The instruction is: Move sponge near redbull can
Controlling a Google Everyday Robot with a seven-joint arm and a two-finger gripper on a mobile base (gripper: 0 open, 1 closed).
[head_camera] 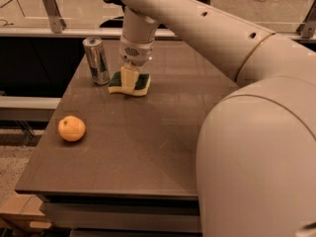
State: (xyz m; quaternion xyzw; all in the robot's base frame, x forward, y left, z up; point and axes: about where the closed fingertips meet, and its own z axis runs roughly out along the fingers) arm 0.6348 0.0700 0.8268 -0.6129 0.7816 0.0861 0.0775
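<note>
The gripper (129, 79) is opening over the wavy green-topped yellow foam sponge (142, 83) directly beneath it; the slim silver-blue redbull can (97, 60) stands just left.

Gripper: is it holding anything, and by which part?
The gripper is holding nothing; it is opening over the wavy-edged green-topped yellow foam sponge.

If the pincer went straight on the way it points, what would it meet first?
The sponge: the pincer points down at it, beside the redbull can, table beneath. Whether they already touch is unclear.
</note>
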